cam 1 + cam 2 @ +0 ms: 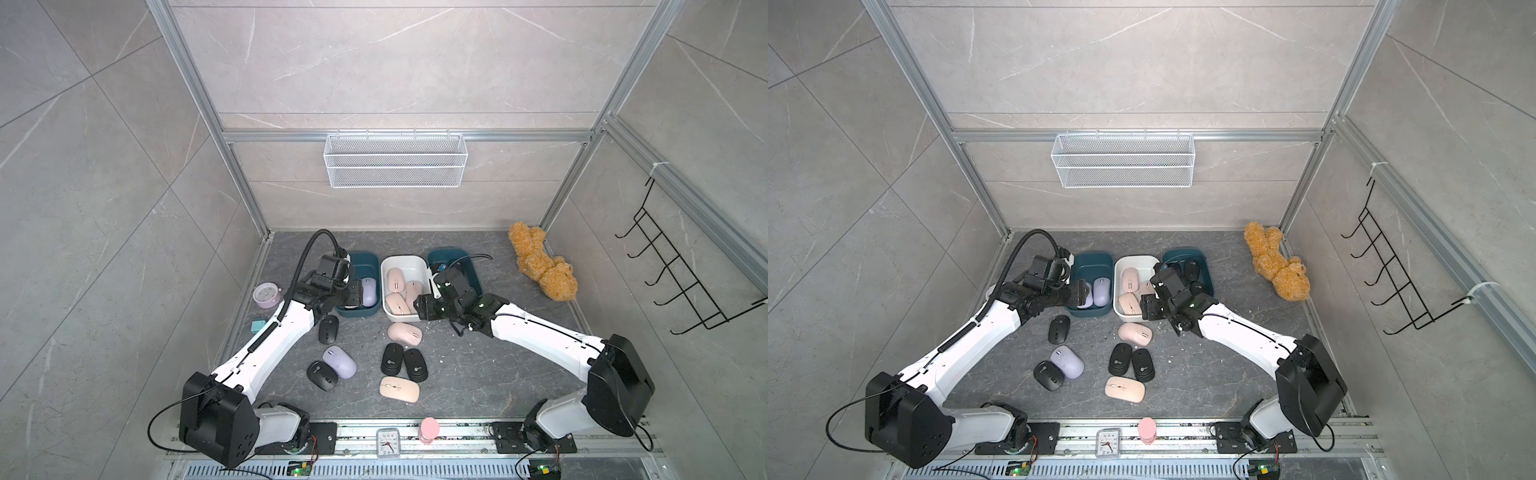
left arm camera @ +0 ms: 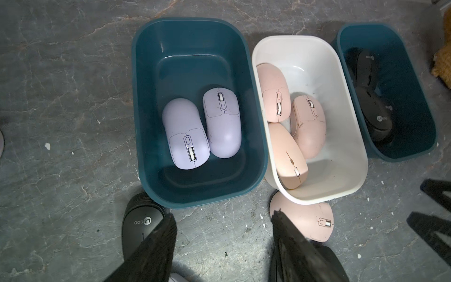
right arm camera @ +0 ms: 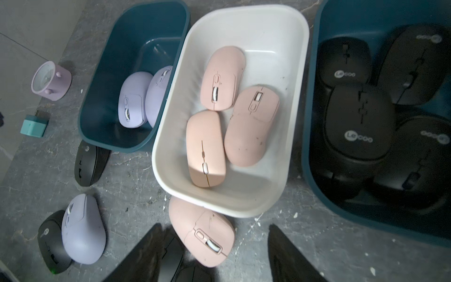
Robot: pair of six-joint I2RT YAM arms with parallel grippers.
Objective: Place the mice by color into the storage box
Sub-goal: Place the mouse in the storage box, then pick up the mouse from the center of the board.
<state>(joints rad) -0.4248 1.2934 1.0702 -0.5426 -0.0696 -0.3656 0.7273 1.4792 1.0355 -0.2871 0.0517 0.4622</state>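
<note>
Three storage boxes stand in a row at the back. The left teal box (image 2: 185, 41) holds two lavender mice (image 2: 188, 131). Three pink mice (image 2: 308, 127) lie in the white box (image 2: 317, 48), and several black mice (image 3: 358, 122) fill the right teal box (image 3: 314, 97). My left gripper (image 2: 222, 217) hovers open and empty over the left teal box's front edge. My right gripper (image 3: 214, 227) hangs open and empty near the white box's front right corner, above a loose pink mouse (image 3: 202, 232). Loose on the table lie another pink mouse (image 1: 400, 389), a lavender mouse (image 1: 340, 361) and several black mice (image 1: 392, 359).
A lavender alarm clock (image 1: 266, 295) and a small teal block (image 1: 257, 325) sit left of the boxes. A brown teddy bear (image 1: 544, 266) lies at the back right. A white clock (image 1: 387, 444) and a pink object (image 1: 429, 430) stand on the front rail.
</note>
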